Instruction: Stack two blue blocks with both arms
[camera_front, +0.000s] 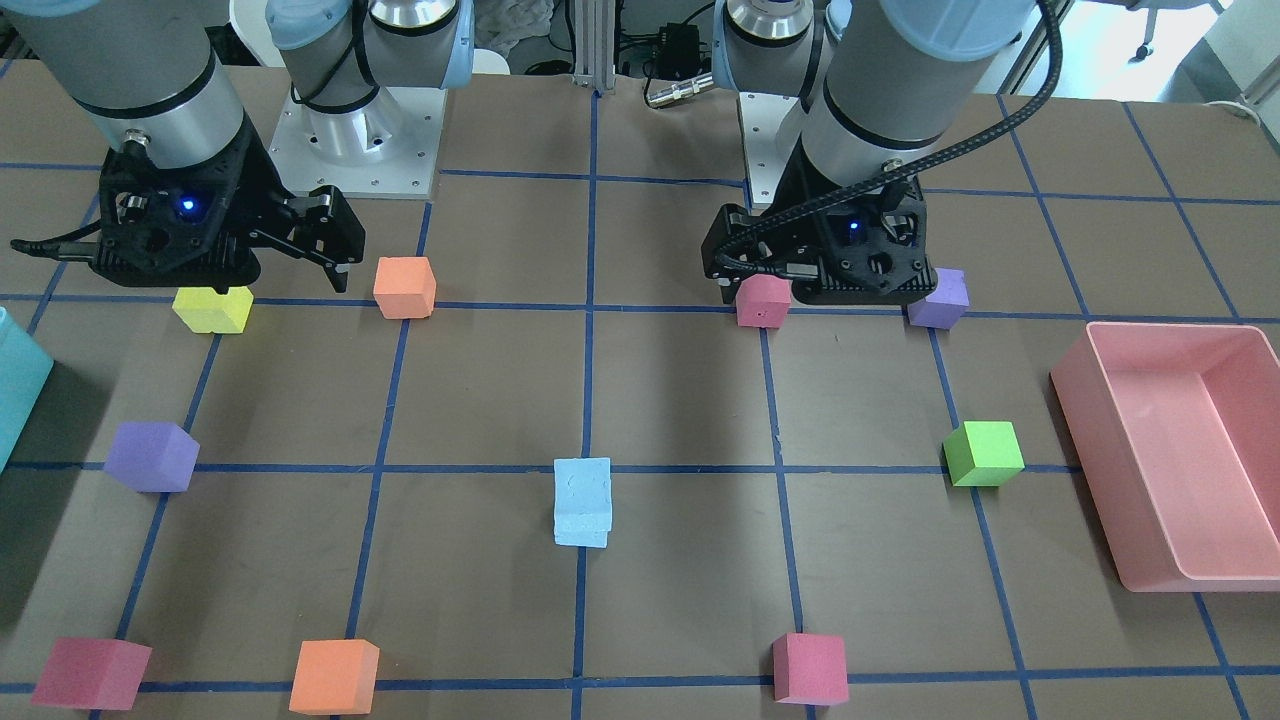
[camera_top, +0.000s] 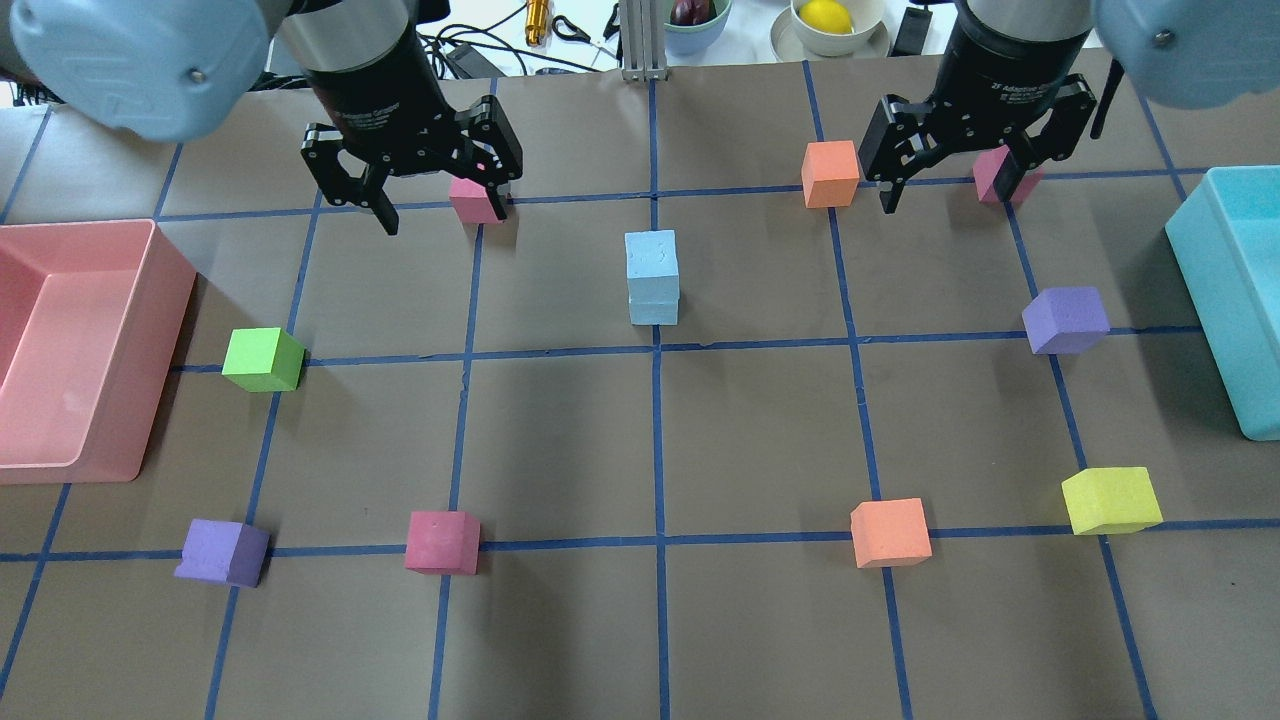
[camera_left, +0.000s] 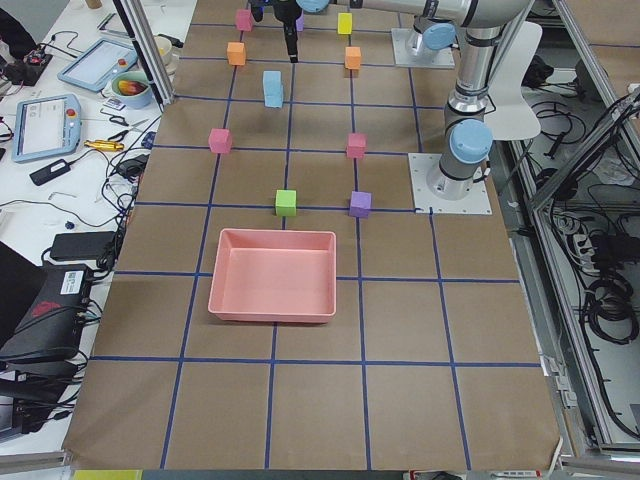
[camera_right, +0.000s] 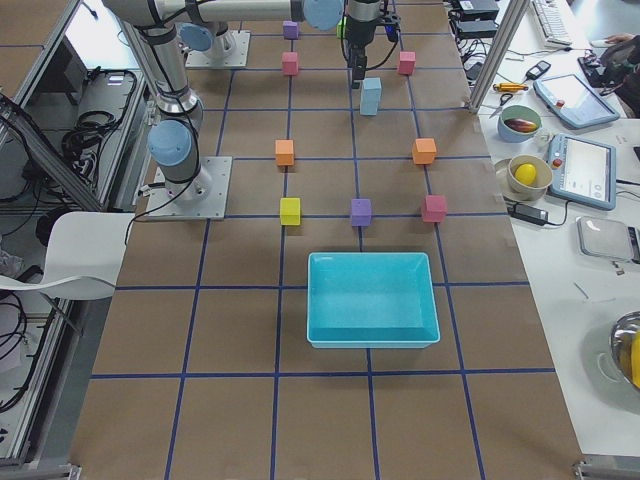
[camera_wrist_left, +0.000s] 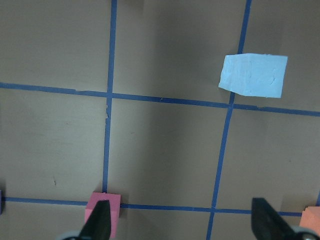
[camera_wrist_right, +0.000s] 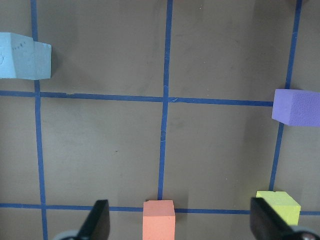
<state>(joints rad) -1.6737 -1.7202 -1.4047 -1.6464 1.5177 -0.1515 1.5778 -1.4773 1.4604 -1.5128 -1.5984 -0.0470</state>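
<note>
Two blue blocks are stacked near the middle of the table (camera_top: 760, 430). The upper blue block (camera_top: 651, 258) is set on the lower blue block (camera_top: 654, 306), with the edges roughly lined up and a slight offset visible. The stack is touched by neither gripper and is placed just beside a blue tape line.

The left gripper (camera_top: 443, 208) is held over the table with its fingers spread wide and nothing between them. A pink cube (camera_top: 473, 199) is seen just by one finger in the overhead view. The right gripper (camera_top: 953, 192) is likewise spread apart, with nothing clamped. An orange cube (camera_top: 830, 173) is seen just beside it, and a second pink cube (camera_top: 998, 172) is partly hidden behind its other finger. In both wrist views the fingertips are shown wide apart and the blue stack is seen well away from them.

A green cube (camera_top: 262, 359) is placed near the pink bin (camera_top: 70, 330). A purple cube (camera_top: 1065, 320) and a yellow cube (camera_top: 1110, 500) are placed near the teal bin (camera_top: 1250, 280).
</note>
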